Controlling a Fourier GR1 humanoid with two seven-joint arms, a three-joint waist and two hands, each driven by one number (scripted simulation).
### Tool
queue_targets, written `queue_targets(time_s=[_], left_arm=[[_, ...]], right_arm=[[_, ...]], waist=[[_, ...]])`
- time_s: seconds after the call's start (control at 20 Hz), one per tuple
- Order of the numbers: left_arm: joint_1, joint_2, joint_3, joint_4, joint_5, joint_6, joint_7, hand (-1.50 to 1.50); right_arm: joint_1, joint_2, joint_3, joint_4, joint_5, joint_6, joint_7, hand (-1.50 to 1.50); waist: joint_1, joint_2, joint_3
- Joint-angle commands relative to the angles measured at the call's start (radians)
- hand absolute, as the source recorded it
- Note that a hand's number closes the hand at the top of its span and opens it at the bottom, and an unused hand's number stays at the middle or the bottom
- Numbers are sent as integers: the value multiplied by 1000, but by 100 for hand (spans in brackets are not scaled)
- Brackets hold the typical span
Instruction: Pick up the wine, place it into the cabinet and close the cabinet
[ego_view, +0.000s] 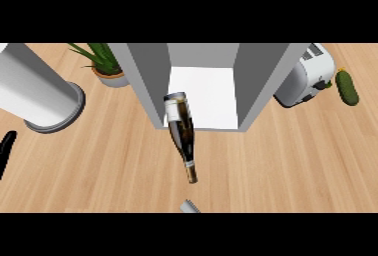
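A dark wine bottle (181, 136) with a white label lies slanted on the wooden counter (295, 160). Its base is at the open front of the grey cabinet (258, 85) and its neck points toward me. The cabinet stands open with a white floor (210, 95) inside; no door shows. No hand touches the bottle. My left hand (6, 150) rests at the view's left edge, fingers straight and holding nothing. Only a small grey sliver of an arm (191, 206) shows at the bottom middle, below the bottle's neck; the right hand itself is out of sight.
A large grey cylinder (37, 92) stands at the left. A potted plant (107, 62) sits left of the cabinet. A white toaster (306, 77) and a green cucumber (347, 87) lie to the cabinet's right.
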Motion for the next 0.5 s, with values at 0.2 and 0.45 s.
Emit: queue_targets(time_s=[0.2,0.45], left_arm=[[-48,-25,20,41,9,-18,22,-150],[-79,-89,-8,84,-44,14,6,-150]], right_arm=[[-395,172,-117,388,-155,-126,-67,150],[-614,175,-264,584,-257,-106,-109,150]], waist=[[18,4,0],[-1,2,1]])
